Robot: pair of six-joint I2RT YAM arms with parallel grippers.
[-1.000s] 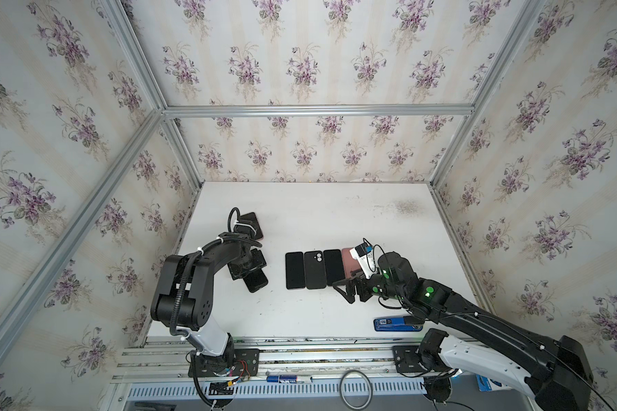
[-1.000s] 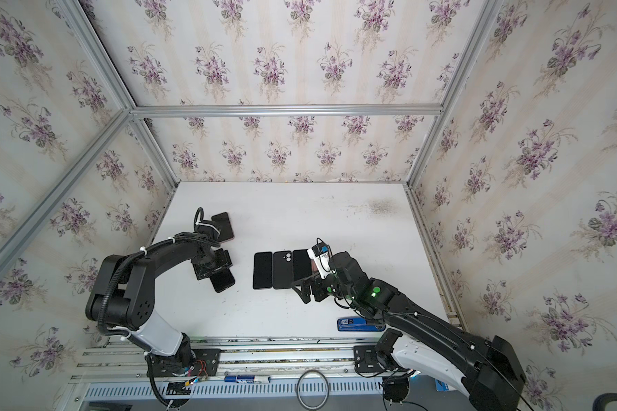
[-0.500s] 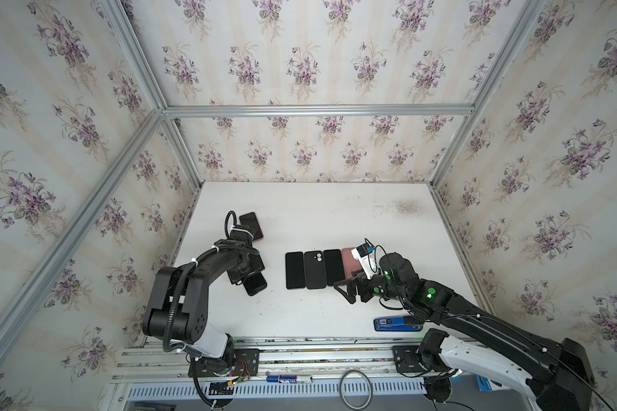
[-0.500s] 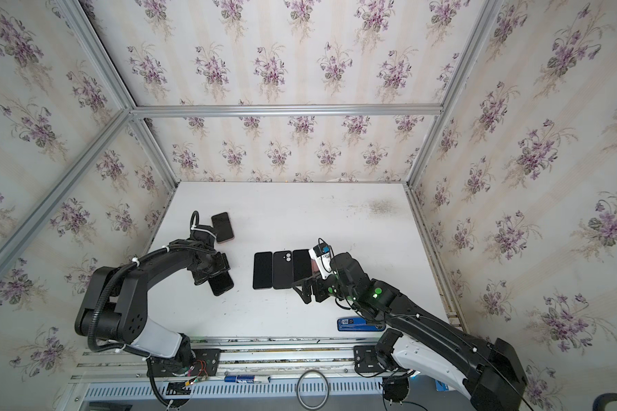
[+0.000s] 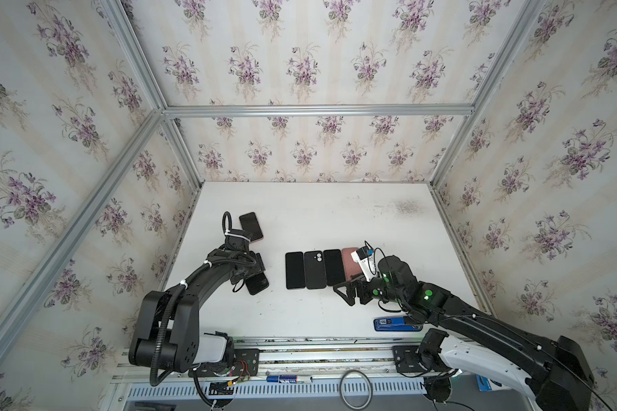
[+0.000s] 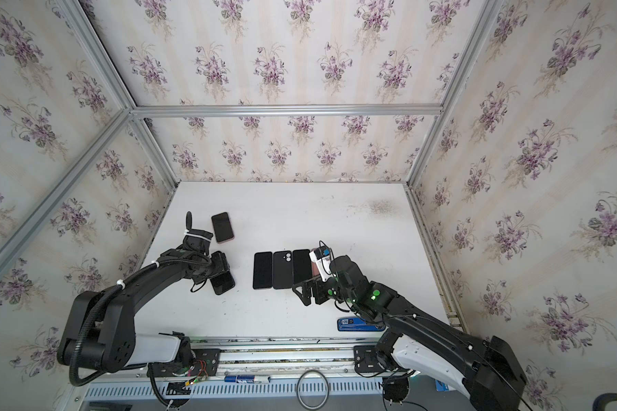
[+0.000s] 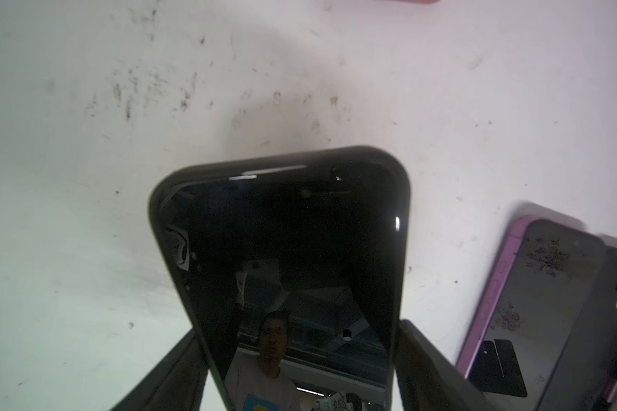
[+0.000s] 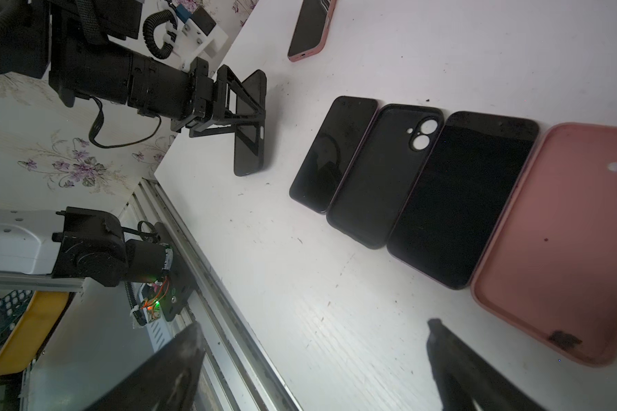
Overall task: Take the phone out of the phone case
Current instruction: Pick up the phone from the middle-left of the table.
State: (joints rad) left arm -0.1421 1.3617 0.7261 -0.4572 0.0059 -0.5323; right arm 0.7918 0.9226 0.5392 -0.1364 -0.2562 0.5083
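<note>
The left fingers (image 5: 254, 271) were closed across the width of a phone (image 7: 293, 256), one finger against each long edge. The phone sat screen up inside its black case (image 7: 278, 158), whose rim showed all round the glass. It lay on the left part of the white counter (image 5: 317, 213); whether its far end was lifted off the surface could not be told.

The right fingers (image 5: 351, 293) stood wide apart and held nothing, low over the counter just in front of a row of four things lying side by side. From the left these were a purple-edged phone (image 5: 294, 270), an empty black case (image 5: 314, 269), another bare phone (image 5: 333, 267) and an empty pink case (image 8: 563, 242).

Farther back on the left lay a phone in a pink case (image 5: 250, 226), screen up. A flat blue item (image 5: 389, 323) rested near the front edge, under the right arm.
</note>
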